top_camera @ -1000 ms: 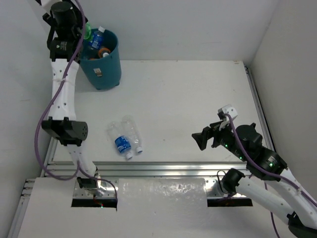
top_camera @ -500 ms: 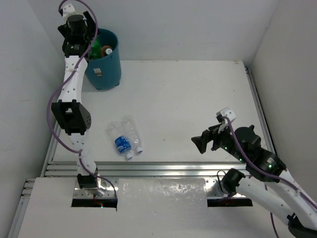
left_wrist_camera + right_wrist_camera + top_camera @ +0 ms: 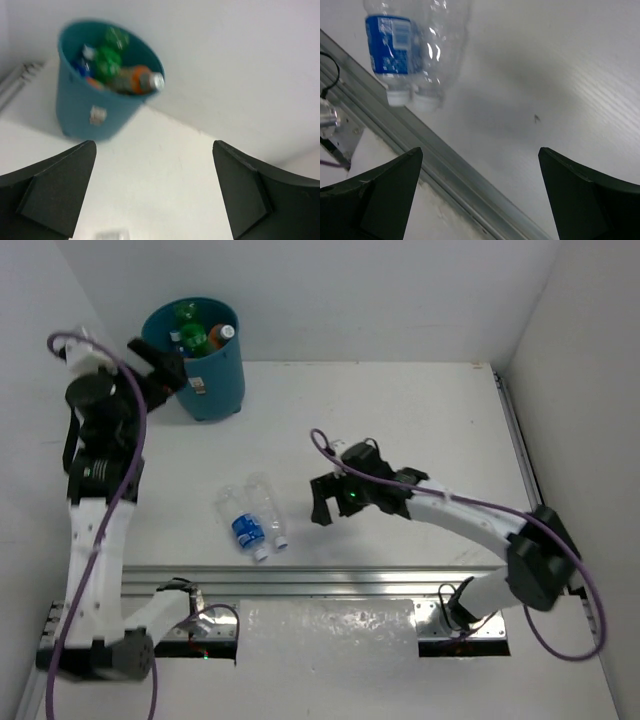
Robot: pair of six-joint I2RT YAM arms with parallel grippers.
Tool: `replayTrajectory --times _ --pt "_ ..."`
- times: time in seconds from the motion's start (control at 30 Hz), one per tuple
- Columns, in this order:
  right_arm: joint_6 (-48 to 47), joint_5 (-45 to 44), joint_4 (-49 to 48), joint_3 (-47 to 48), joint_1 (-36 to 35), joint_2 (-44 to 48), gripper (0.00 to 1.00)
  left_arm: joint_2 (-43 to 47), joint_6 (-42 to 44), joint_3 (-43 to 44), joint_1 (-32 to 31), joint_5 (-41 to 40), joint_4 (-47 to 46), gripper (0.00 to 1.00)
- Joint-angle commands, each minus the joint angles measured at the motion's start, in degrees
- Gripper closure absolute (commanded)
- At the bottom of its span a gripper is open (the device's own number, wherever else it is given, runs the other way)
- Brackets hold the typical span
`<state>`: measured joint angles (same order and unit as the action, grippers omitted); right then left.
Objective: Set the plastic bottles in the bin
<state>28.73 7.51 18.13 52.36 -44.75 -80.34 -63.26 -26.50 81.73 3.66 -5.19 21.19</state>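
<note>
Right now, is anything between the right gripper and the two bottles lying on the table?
Nothing visible. Only bare table lies between the right gripper, jaws open, and the blue-labelled bottle and clear bottle lying side by side.

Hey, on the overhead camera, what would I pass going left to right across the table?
bin → blue-labelled bottle → plain clear bottle → right tool. The left tool overlaps the bin's left side, so it is left out.
</note>
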Motion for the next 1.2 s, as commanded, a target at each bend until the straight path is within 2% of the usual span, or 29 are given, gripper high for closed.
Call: replayTrajectory --times 0.0,0.1,0.2,0.4,0.5,0.7,0.97,1.1,1.17 --pt "1.3 1.0 -5.5 8.9 -1.7 -8.1 0.02 9.2 0.5 -11.6 -0.8 7.7 -0.2 0.00" --pt "1.3 1.5 -5.2 13.1 -2.5 -15.4 0.08 14.9 4.5 -18.3 -0.9 6.9 3.8 0.00" --pt "1.8 2.0 -5.5 16.5 -3.8 -20.9 0.17 19.4 6.5 -25.4 -0.9 6.1 3.7 0.00" --pt "2.3 1.7 -5.0 23.4 -6.1 -28.3 0.21 25.7 4.4 -37.3 -0.8 1.9 1.9 0.00" --pt "2.6 0.9 -4.3 25.4 -6.5 -30.3 0.22 25.5 5.2 -35.9 -0.8 -0.5 3.0 0.00" --pt "3.3 1.7 -4.3 27.1 -6.9 -32.5 0.21 25.0 5.3 -36.4 -0.8 2.8 2.6 0.00" --pt "3.9 0.8 -0.2 33.8 -7.6 -40.4 0.23 24.6 5.7 -36.6 -0.8 4.1 2.5 0.00" --pt "4.5 -8.2 5.0 34.9 -8.0 -41.4 0.31 24.4 5.8 -36.6 -0.8 4.5 2.5 0.00" --pt "5.5 -16.5 7.3 34.1 -8.0 -40.8 0.37 24.2 5.9 -36.6 -0.7 4.8 2.4 0.00"
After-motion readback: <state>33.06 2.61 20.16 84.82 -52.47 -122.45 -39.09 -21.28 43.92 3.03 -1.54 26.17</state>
